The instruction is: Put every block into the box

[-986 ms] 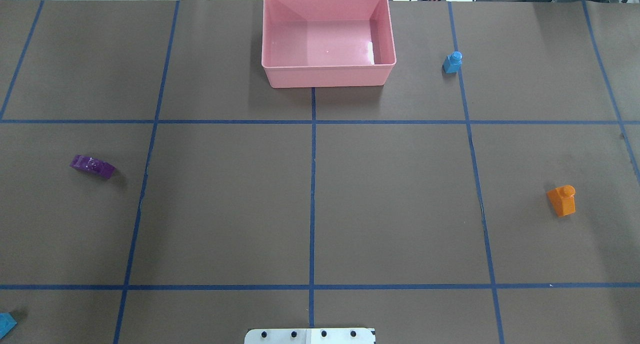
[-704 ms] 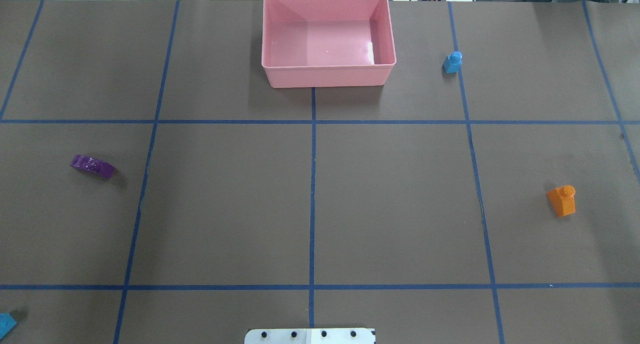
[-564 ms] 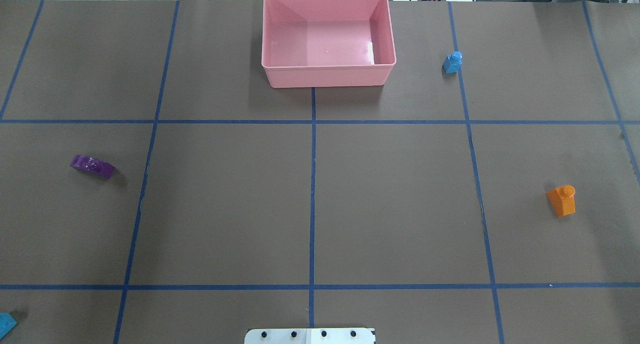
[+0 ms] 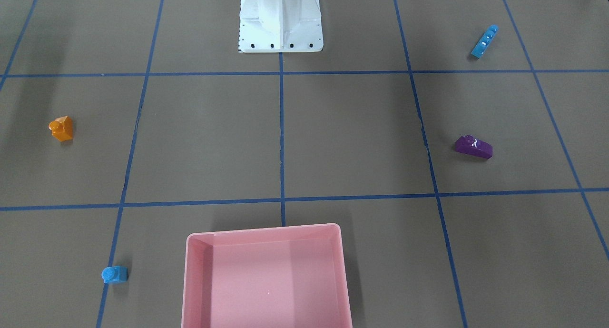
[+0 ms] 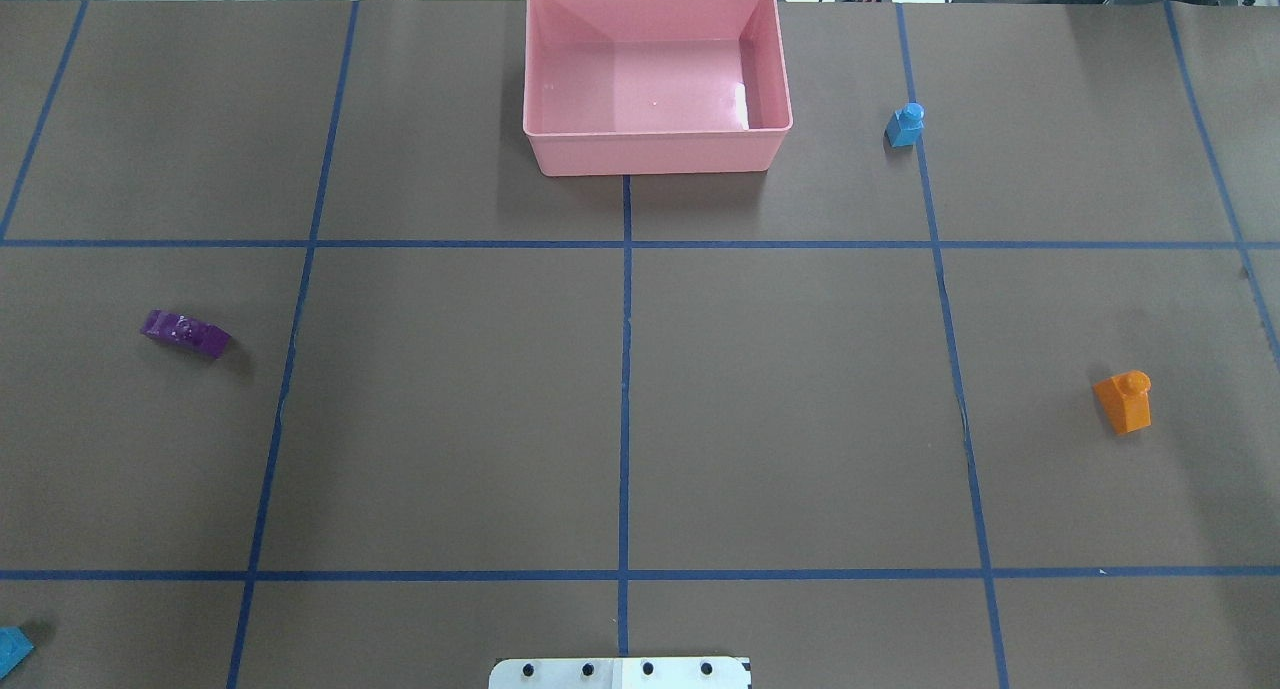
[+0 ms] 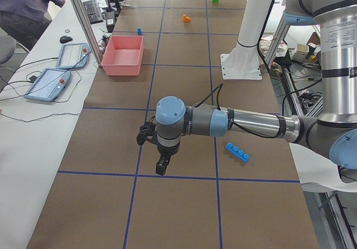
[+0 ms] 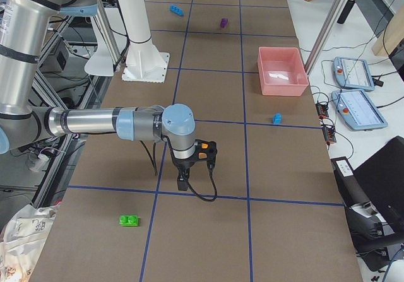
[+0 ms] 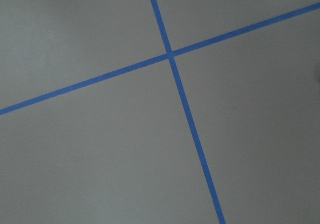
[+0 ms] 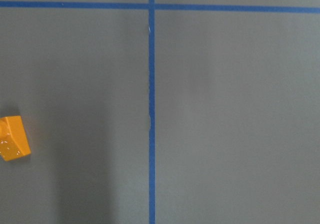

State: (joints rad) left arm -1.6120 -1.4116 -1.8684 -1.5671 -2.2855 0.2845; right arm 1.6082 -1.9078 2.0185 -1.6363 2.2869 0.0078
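The pink box [image 5: 655,155] sits at the edge of the worktop [image 5: 450,409] farthest from the robot, squarely on the centre tape line, and all five blocks lie outside it, scattered wide over the brown paper. The small light-blue block [image 5: 905,126] stands nearest, off the box's right-hand side on a blue tape line. The orange block [image 5: 1123,402] is well out on the robot's right, and the green block [image 7: 130,220] lies farther still toward that end. On the robot's left the purple block [image 5: 185,333] lies askew in its square, well apart from the box, and the long light-blue block [image 4: 484,41] lies about level with the white robot base [image 4: 280,23]. The left arm [image 6: 251,123] stretches over the worktop with the left jaws pointing down, well above the paper and near the long light-blue block. Only the side view shows them, and I cannot tell whether they are apart or together. The right arm [image 7: 95,121] reaches out the same way, the right jaws hanging over a tape line with the orange block showing just beside the wrist. Again I cannot tell how they stand. The right wrist camera catches the orange block at its left edge; the left one sees only crossed tape. A person [image 6: 25,4] is by a side table at the far corner.
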